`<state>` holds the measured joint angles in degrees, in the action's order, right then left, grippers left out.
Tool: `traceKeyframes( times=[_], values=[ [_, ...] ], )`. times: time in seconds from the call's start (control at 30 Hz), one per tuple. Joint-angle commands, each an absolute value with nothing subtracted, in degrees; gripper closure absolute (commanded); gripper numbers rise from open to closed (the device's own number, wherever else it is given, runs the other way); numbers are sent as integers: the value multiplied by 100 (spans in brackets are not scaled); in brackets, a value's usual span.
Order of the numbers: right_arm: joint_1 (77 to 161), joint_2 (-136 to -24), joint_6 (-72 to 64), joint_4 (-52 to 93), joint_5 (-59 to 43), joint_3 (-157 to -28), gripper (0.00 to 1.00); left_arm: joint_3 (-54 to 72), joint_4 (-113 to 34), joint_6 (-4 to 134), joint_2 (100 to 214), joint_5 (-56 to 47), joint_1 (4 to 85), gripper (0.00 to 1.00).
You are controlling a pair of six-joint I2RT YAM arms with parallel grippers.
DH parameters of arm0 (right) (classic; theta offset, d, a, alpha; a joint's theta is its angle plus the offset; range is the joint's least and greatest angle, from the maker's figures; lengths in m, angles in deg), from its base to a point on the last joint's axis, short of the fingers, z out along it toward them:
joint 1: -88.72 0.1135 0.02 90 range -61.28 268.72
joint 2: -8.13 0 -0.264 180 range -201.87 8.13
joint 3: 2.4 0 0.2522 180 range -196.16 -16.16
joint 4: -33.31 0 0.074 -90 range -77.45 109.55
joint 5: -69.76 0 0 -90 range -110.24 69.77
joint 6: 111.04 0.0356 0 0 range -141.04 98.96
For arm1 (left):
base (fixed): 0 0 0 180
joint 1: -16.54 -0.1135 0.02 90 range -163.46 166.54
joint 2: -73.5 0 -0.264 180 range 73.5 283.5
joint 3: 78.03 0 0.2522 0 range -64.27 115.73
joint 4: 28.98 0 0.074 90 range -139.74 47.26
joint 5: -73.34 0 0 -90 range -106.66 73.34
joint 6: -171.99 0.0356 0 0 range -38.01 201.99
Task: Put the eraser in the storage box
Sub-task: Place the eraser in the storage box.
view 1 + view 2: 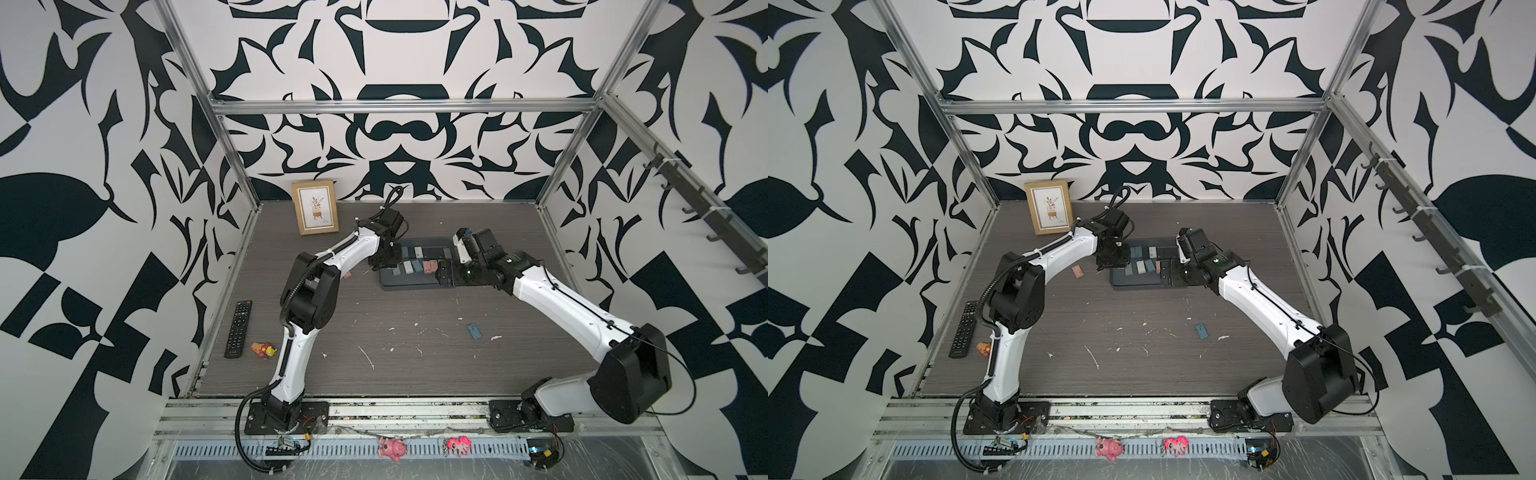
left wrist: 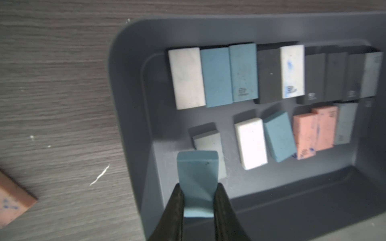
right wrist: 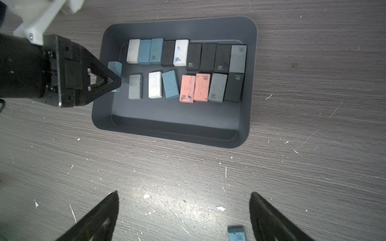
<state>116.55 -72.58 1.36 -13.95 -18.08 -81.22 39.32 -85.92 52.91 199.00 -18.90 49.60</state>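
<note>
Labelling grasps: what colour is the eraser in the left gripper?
Light blue eraser, clearest in the left wrist view.

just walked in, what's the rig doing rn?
The left gripper is shut on a blue eraser, holding it over the end of the storage box nearest that arm. The box holds two rows of erasers. The right gripper is open and empty, close by the box. A pink eraser and a second blue eraser lie loose on the table.

Erasers (image 3: 155,87): nineteen. Sixteen lie in the storage box (image 3: 175,129), one blue eraser (image 2: 197,173) is held, two lie loose on the table (image 1: 415,365). Picture frame (image 1: 315,206): one. Remote control (image 1: 238,328): one. Toys (image 1: 263,350): three.
</note>
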Motion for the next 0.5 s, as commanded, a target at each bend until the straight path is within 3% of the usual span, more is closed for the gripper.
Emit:
traceKeyframes(
  times=[0.0, 0.47],
  values=[
    [11640, -7224, 198, -1271, -1760, -8138, 1, 4108, -8997, 5351, 20123, -2103, 4945, 82],
    [11640, -7244, 246, -1163, -1716, -7984, 1, 4419, -9293, 5350, 20488, -2200, 4943, 76]
  ],
)
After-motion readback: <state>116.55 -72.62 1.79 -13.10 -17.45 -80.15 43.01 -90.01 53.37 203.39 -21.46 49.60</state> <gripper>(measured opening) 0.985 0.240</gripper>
